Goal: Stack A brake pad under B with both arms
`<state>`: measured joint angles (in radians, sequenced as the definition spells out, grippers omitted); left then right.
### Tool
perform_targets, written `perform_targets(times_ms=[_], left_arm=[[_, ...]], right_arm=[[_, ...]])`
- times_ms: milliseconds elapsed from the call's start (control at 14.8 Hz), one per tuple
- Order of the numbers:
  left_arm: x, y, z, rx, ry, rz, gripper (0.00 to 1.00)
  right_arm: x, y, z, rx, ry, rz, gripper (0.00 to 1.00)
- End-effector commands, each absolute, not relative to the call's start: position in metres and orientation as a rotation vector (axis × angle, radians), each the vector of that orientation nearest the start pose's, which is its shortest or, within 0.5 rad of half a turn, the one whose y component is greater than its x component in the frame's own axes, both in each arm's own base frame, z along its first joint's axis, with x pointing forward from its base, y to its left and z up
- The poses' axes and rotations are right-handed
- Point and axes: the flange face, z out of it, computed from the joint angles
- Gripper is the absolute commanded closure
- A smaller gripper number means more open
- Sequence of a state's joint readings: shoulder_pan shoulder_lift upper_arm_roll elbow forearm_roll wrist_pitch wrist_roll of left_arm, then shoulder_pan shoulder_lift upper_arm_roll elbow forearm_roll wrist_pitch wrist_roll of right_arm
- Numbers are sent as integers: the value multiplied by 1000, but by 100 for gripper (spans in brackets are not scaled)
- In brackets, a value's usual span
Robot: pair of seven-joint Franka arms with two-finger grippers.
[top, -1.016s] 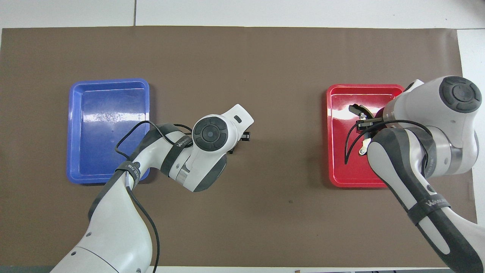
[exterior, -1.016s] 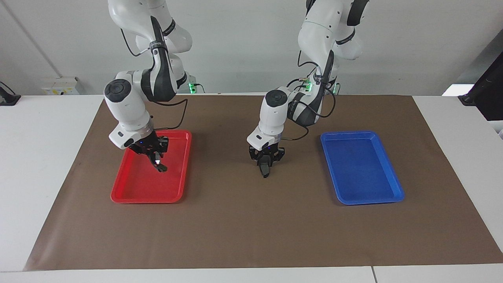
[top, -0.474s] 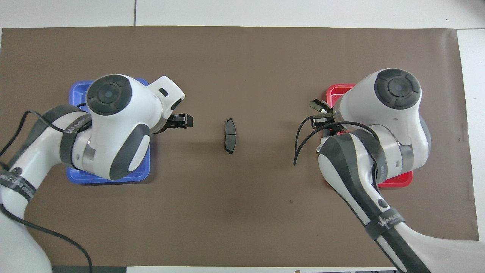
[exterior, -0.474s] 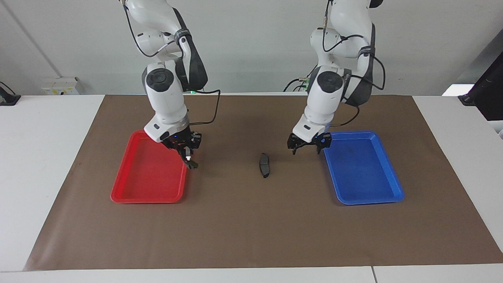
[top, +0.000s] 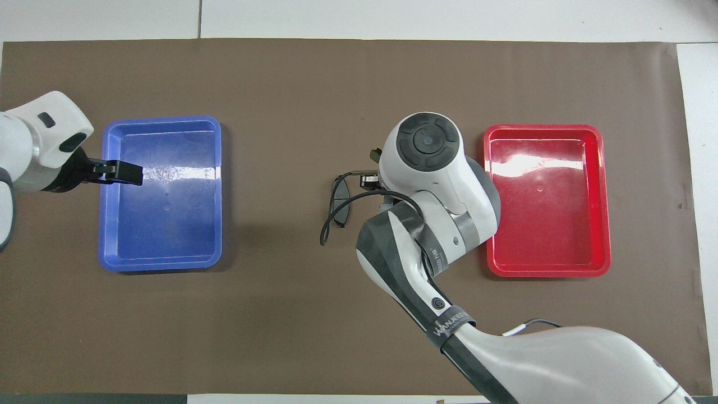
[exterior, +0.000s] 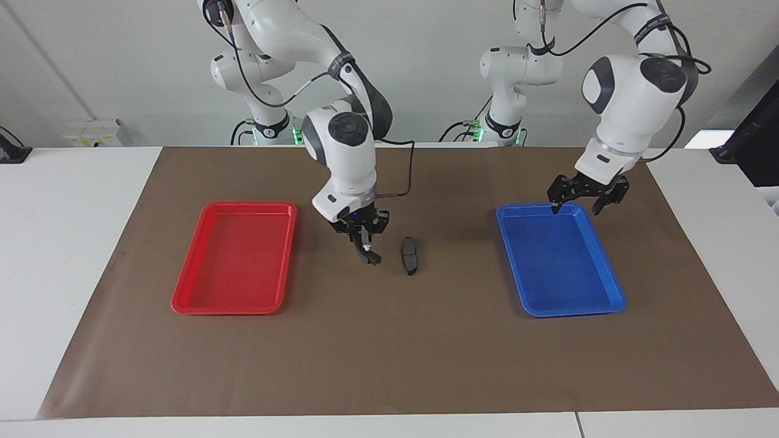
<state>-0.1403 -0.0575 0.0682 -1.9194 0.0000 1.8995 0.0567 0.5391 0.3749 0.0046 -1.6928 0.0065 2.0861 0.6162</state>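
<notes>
In the facing view the short pad (exterior: pixel 409 255) lies flat on the brown mat (exterior: pixel 389 353) that covers the tabletop (exterior: pixel 73 243), just below the middle of the frame and between the two trays. The right pincer (exterior: pixel 364 238) hangs just beside it, toward the red tray (exterior: pixel 182 298), and is clamped on the long crescent piece (exterior: pixel 371 255), which hangs down from it with its pale mark showing. I cannot tell how high the lower tip is, or whether it touches the mat. The left pincer (exterior: pixel 576 210) is up in the air over the upper rim of the blue tray (exterior: pixel 608 286), fingers spread and holding nothing, and that arm is still moving away. As I read it, the bottom piece is placed and the carry of the top piece is nearly done. The next move calls for a short sideways shift to bring the crescent over the pad, lined up along its length, then a gentle lowering before letting go (a thin curved piece could easily slide off). In the overhead view the pad (top: pixel 340 196) sits at mid-frame, partly crossed by a black cable, and the right arm's wrist hides most of what it carries. The left pincer (top: pixel 126 174) is over the blue tray's (top: pixel 162 264) edge. Compared with half a second earlier, the right pincer has come from the red tray's (top: pixel 547 269) rim to beside the pad, the left pincer has drawn back and up, and the pad has not moved.
</notes>
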Motion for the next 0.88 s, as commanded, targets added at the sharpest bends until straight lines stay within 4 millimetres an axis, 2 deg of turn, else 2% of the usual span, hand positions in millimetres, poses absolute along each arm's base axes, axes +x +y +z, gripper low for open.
perform_targets(times_ms=[0, 135, 271, 339, 474, 812], left_arm=[[547, -17, 555, -3141, 233, 9, 1], [548, -6, 577, -3139, 252, 31, 1], [552, 6, 594, -3139, 265, 62, 1], [552, 7, 599, -3138, 263, 76, 1], [546, 19, 600, -3141, 232, 91, 1], [538, 22, 591, -3144, 218, 113, 1]], right_arm=[[577, 369, 360, -3099, 170, -20, 100], [576, 380, 351, -3082, 173, -55, 100], [563, 406, 341, -3070, 146, -72, 100], [561, 410, 335, -3074, 163, -74, 100], [560, 412, 329, -3079, 174, -75, 100], [556, 414, 316, -3091, 129, -105, 100]])
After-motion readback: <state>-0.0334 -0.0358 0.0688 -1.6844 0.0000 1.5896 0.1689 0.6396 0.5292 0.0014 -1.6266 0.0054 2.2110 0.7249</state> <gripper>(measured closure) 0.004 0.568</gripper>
